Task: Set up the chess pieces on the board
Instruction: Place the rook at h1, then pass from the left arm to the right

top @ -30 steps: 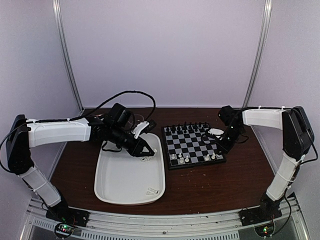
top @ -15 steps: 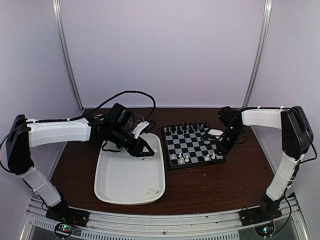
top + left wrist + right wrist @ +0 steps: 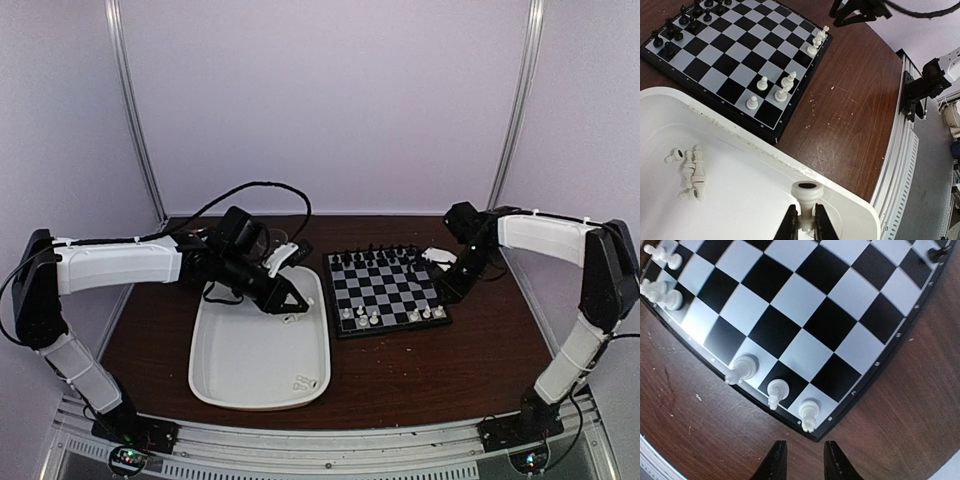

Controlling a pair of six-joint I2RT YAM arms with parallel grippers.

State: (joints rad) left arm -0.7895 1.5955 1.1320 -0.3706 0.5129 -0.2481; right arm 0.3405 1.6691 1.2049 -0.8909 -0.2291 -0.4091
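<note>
My left gripper (image 3: 804,226) is shut on a white chess piece (image 3: 806,196), held with its round base outward above the right side of the white tray (image 3: 740,210). In the top view the left gripper (image 3: 291,303) hangs over the tray's right side. Several loose white pieces (image 3: 691,170) lie in the tray. The board (image 3: 385,295) carries a few white pieces (image 3: 784,88) on its near rows. My right gripper (image 3: 804,460) is open and empty over the table, just off the board's corner, where three white pieces (image 3: 776,390) stand.
Black chessmen (image 3: 375,257) fill the board's far rows. Two more white pieces (image 3: 303,381) lie at the tray's near right corner. Dark brown table (image 3: 440,360) surrounds the board and tray. A metal rail (image 3: 900,150) runs along the near edge.
My right arm has risen a little by the board's right edge. The left arm and its held piece have not moved.
</note>
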